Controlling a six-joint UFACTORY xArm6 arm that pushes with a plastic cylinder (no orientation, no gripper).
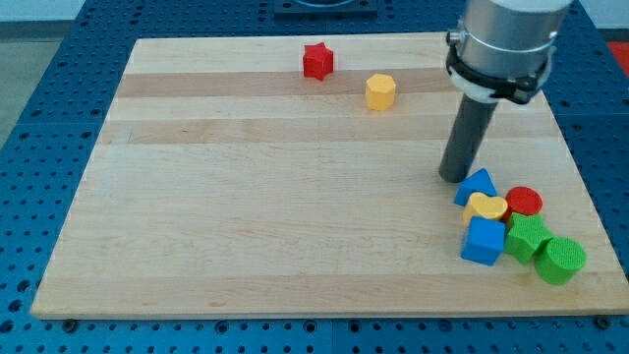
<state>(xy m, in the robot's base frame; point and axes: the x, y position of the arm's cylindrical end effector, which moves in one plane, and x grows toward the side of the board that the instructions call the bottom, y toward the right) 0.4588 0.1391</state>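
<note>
Wooden board [295, 197] carries your crowded cluster at the view's lower right; my tip [454, 178], a bare rod gripping nothing, stands just beside the blue triangular block [479, 184]. Any nudge there risks shifting the touching yellow block [486, 207] too.

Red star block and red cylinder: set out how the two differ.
The red star block has a pointed, star-like outline; the red cylinder shows a round top. The star stands alone near the view's top, with only the yellow hexagonal block nearby; the cylinder sits packed in the cluster at the view's lower right, against the yellow block and a green block. My tip is far nearer the cylinder. Both are red and rest on the wooden board.
</note>
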